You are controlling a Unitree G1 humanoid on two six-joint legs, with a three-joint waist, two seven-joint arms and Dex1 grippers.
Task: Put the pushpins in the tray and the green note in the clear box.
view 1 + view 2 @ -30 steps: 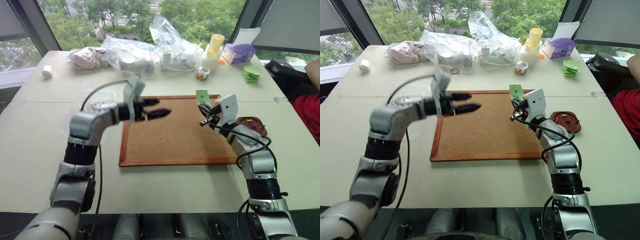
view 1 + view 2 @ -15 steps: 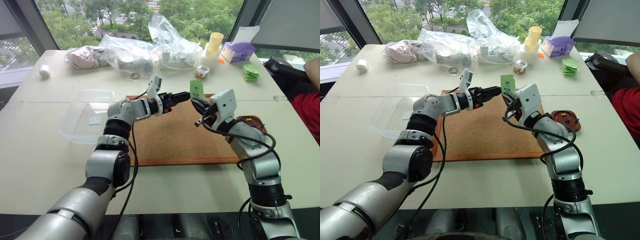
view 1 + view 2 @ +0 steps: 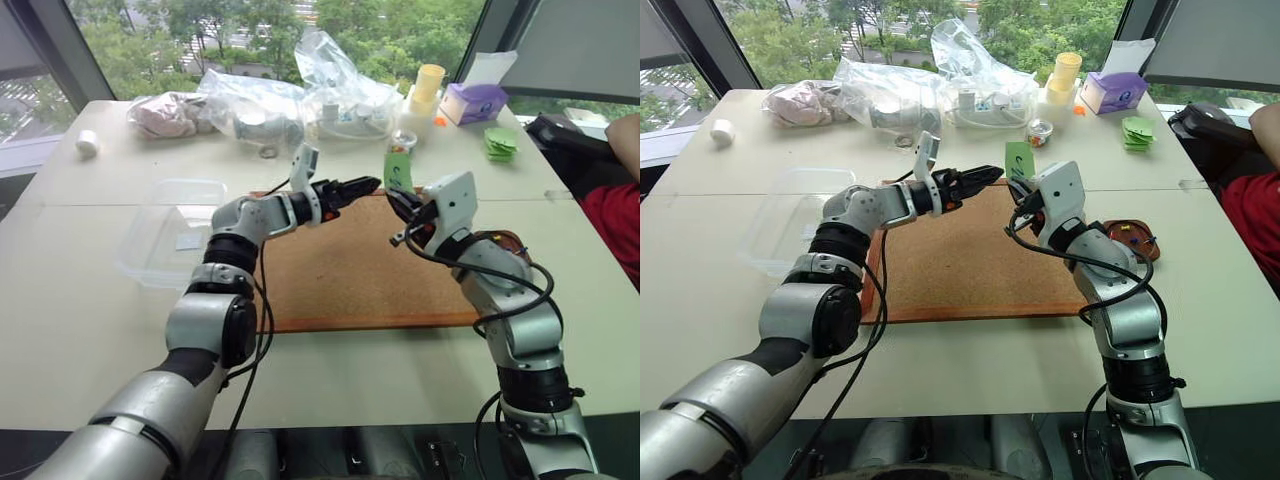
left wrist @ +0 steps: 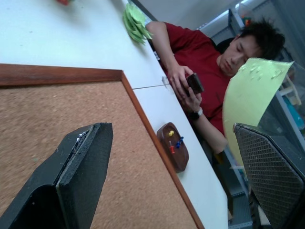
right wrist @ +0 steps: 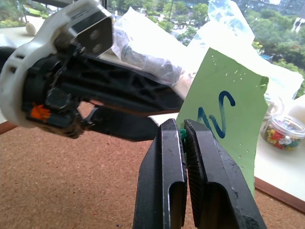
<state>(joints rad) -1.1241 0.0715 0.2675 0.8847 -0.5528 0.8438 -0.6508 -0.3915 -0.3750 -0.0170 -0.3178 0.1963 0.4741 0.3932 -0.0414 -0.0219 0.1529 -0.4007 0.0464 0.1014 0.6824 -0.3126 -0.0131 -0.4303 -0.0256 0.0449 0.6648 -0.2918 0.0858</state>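
Handover over the cork board [image 3: 370, 270]
My right gripper [image 5: 183, 136] pinches the green note [image 5: 228, 117]; left gripper [image 3: 362, 186] gapes wide at its nine o'clock.

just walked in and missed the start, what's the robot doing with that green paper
The right claw is shut on the green note, holding it upright above the cork board. The left claw is open and close beside the note, as if for a handover. Some pushpins already lie in the tray at the board's right edge. The clear box, left of the board, has no green note in it yet.
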